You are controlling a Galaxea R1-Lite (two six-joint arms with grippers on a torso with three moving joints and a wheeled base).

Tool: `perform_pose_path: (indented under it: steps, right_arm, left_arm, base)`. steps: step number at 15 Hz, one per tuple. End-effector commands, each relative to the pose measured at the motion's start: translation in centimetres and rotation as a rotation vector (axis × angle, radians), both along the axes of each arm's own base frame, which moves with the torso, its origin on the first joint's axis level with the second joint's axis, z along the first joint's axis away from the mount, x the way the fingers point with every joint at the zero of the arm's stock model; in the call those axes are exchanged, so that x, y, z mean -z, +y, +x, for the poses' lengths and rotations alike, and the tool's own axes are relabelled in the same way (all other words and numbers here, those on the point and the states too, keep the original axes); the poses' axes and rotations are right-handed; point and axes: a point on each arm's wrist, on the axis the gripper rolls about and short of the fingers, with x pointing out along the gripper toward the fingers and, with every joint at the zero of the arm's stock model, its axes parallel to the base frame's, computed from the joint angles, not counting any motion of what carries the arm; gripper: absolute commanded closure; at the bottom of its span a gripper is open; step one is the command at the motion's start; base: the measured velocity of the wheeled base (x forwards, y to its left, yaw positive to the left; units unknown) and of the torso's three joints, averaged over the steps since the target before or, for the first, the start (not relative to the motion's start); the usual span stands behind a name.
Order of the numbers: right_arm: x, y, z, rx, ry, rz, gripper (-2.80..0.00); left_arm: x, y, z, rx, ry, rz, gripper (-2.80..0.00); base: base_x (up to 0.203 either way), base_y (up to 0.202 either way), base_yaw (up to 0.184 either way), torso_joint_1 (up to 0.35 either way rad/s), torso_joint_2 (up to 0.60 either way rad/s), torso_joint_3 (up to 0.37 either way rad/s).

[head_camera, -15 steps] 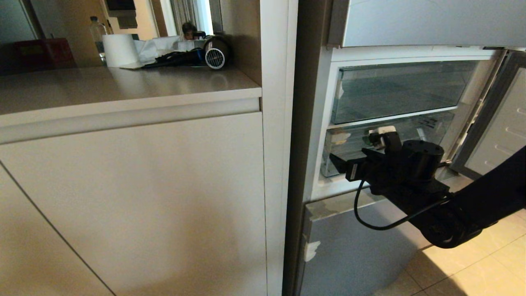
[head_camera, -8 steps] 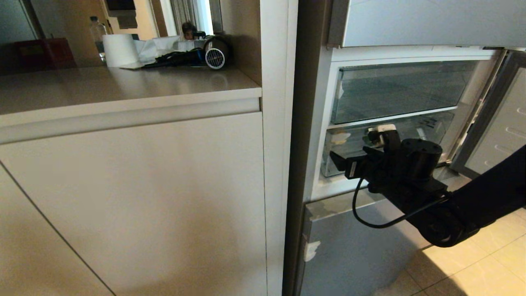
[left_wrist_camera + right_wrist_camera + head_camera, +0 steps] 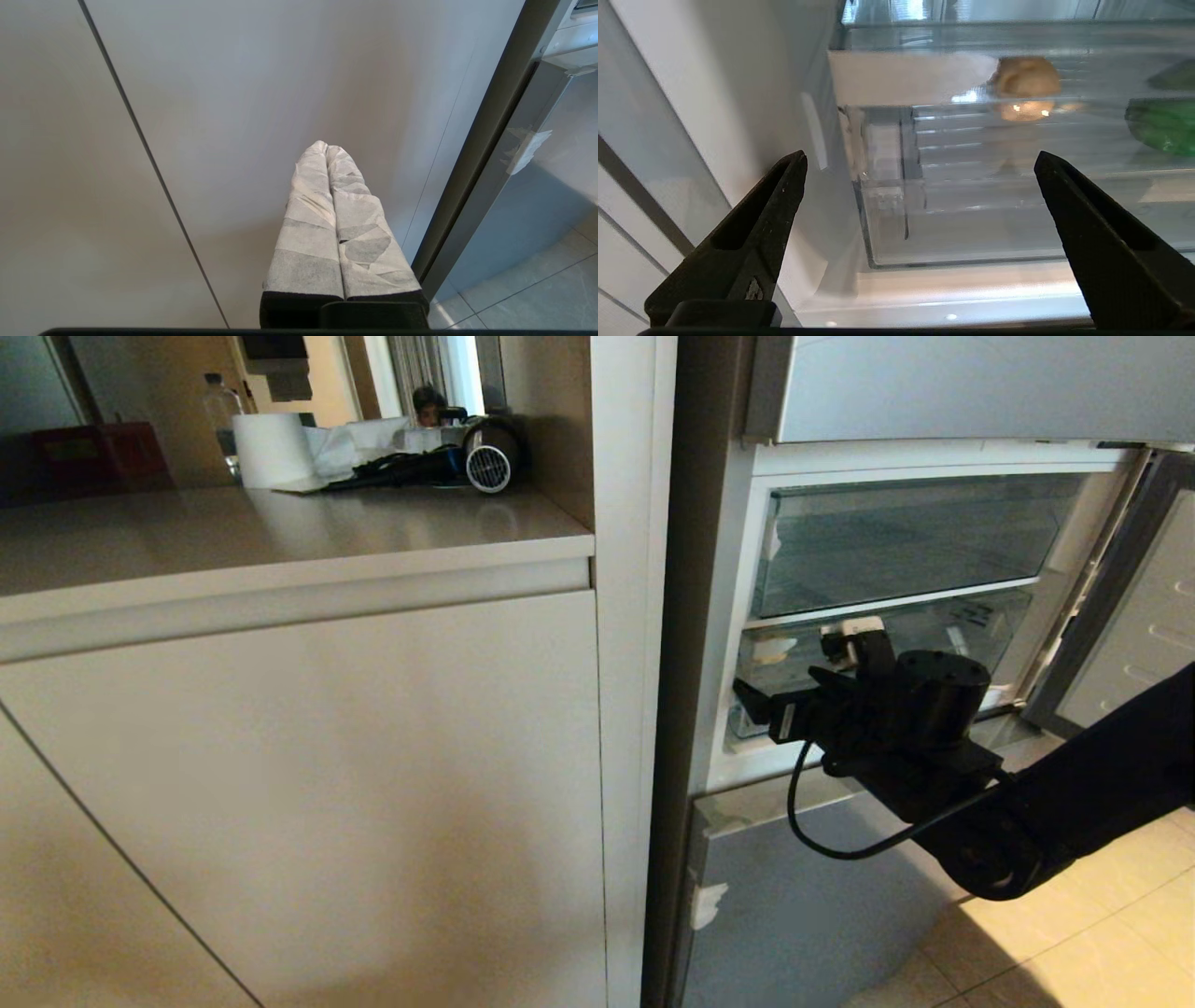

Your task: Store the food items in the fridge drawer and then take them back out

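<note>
clear fridge drawer (image 3: 971,210), potato (image 3: 1024,77), perhaps half-cropped pepper (image 3: 1164,123) inside

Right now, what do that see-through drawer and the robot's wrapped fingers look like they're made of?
The fridge drawer looks like clear, glossy hard plastic: the potato and green pepper show through its ribbed wall. The left gripper's fingers seem wrapped in whitish matte tape or paper, creased and overlapping, probably over black plastic.
</note>
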Motion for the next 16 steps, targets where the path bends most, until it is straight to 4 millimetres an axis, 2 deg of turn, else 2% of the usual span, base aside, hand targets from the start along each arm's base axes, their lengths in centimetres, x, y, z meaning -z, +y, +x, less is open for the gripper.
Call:
perform_pose_path:
  steps: [1,10,11,16]
  right_arm:
    - [-0.14,0.15,0.18,0.004,-0.012,0.004,-2.80]
    - [0.26,0.18,0.43,0.010,-0.003,0.006,-2.80]
    - [0.22,0.19,0.45,0.010,-0.005,0.005,0.00]
    - [-0.31,0.61,0.66,0.000,-0.027,0.009,0.00]
  left_arm:
    - [-0.01,0.00,0.01,0.000,0.001,0.000,0.00]
    - [-0.01,0.00,0.01,0.000,0.001,0.000,0.00]
    - [-0.01,0.00,0.01,0.000,0.001,0.000,0.00]
    - [-0.01,0.00,0.01,0.000,0.001,0.000,0.00]
  base:
    - [0.000,0.000,0.000,0.000,0.00,0.000]
    - [0.000,0.000,0.000,0.000,0.00,0.000]
    - [0.000,0.000,0.000,0.000,0.00,0.000]
    - [0.000,0.000,0.000,0.000,0.00,0.000]
